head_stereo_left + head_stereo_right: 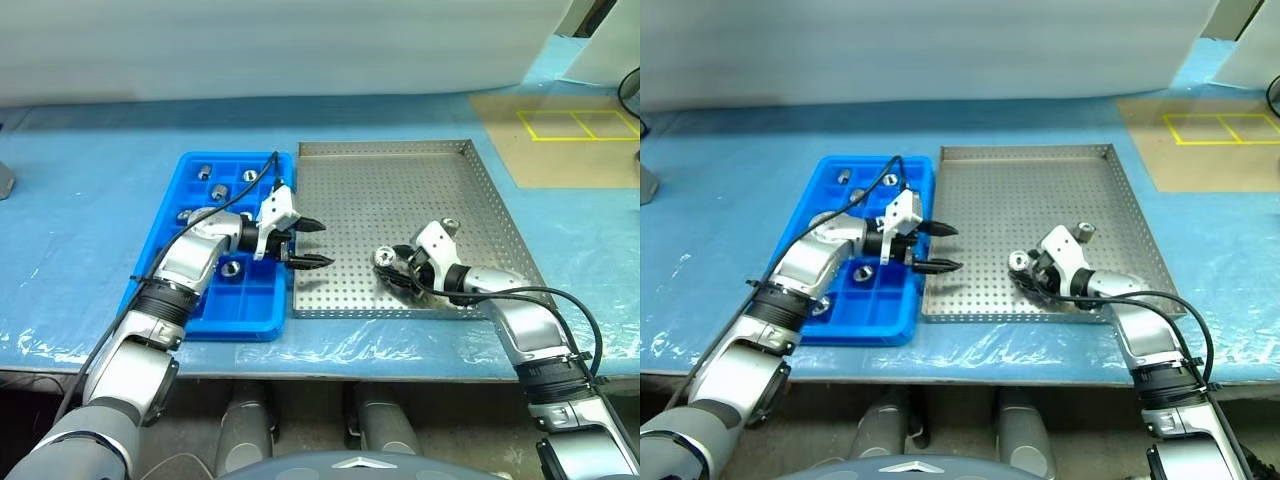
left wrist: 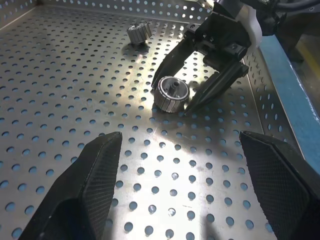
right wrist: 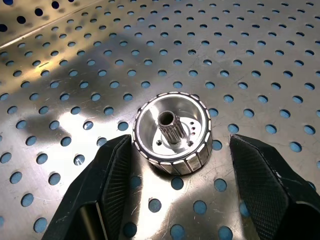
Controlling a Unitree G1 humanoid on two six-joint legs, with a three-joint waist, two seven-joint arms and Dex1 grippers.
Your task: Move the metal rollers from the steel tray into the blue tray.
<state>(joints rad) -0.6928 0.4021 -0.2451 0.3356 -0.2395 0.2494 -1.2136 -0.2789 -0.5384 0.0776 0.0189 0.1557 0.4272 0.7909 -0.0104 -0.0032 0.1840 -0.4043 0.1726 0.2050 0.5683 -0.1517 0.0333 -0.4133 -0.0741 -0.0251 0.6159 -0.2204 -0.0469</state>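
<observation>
Blue plastic film covers the worktop [image 1: 400, 110], and on it the steel tray [image 1: 400, 180] lies just beside the blue tray [image 1: 255, 305]. Several metal rollers [image 1: 205, 170] already sit in the blue compartments. Two are left on the perforated floor: one roller [image 3: 171, 132] between the fingers of the right pincer [image 1: 393, 268], another roller [image 1: 450, 225] behind that wrist. The step in hand seems to be the grasp of the near roller. The right pincer is open around it, one finger very close on one side, a gap on the other. Next, I think, the fingers must close evenly and lift. The right arm reaches low and leans inward. The left pincer [image 1: 312, 244] is wide open and empty, pointing across the tray's edge toward the right one.
</observation>
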